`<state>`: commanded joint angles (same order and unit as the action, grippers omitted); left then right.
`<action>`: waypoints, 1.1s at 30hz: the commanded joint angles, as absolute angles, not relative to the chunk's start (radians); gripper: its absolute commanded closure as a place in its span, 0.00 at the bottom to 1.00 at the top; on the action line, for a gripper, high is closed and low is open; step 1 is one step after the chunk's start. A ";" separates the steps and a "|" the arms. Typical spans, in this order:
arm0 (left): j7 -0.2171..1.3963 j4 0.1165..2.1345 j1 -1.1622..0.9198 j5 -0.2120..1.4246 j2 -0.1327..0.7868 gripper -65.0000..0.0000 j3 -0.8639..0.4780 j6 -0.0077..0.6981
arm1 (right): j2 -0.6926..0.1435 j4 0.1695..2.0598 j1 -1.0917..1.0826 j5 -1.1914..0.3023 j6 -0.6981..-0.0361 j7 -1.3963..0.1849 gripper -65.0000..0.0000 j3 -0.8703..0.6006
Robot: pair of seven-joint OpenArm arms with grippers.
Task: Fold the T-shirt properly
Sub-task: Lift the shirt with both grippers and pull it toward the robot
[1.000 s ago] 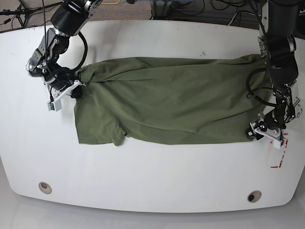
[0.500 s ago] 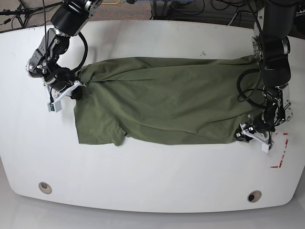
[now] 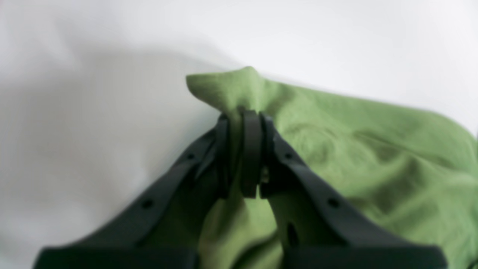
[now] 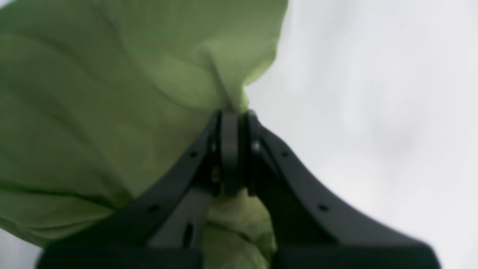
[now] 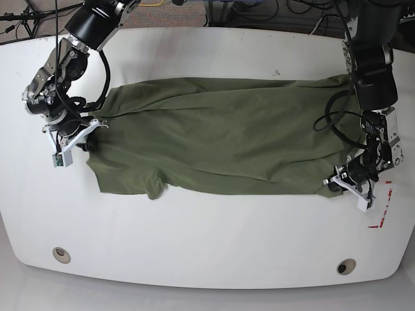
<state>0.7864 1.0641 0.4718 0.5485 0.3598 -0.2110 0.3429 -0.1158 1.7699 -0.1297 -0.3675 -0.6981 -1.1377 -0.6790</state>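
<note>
While the left wrist view is soft with blur, it plainly shows the left hand (image 3: 242, 157) pinched tight on a small peak of the T-shirt (image 3: 354, 149), with olive cloth bunched between its dark fingers (image 3: 251, 149) and running back under the hand. Pale bench (image 3: 93, 112) lies bare on the far side of that peak. No other part of the shirt can be judged from here.

The right wrist view shows the right hand (image 4: 231, 149) clamped in the same way on another edge of the T-shirt (image 4: 112, 93). Cloth billows up and away from the fingers (image 4: 228, 145), which suggests this part is lifted off the bench (image 4: 373, 112).

The base view gives what neither wrist camera can: the whole T-shirt (image 5: 227, 136) lying wide across the middle of the white bench (image 5: 207, 246), with one hand at each end. Compared with a moment ago, the right hand (image 5: 81, 133) has drawn its end outward, away from the shirt's centre, and the cloth beside it now looks flatter. The left hand (image 5: 350, 181) has shifted slightly along the near corner at the other end. Judging by this, the arms are stretching the shirt smooth before any fold, and no fold has yet been made.
</note>
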 joint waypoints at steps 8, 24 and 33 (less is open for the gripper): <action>0.966 1.346 0.441 0.550 0.357 1.00 -0.372 0.348 | -0.170 1.879 -0.145 -0.366 -0.698 -1.141 1.00 -0.616; 1.035 1.666 0.544 0.616 0.381 1.00 -0.427 0.343 | -0.331 1.877 -0.400 -0.364 -0.698 -1.142 1.00 -0.484; 1.035 1.722 0.720 0.512 0.384 1.00 -0.397 0.344 | -0.449 1.722 -0.680 -0.364 -0.698 -1.142 1.00 -0.332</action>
<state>1.0349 1.7223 0.7204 0.5117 0.3844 -0.3966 0.3445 -0.4488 1.7223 -0.6805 -0.3644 -0.6981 -1.1423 -0.3322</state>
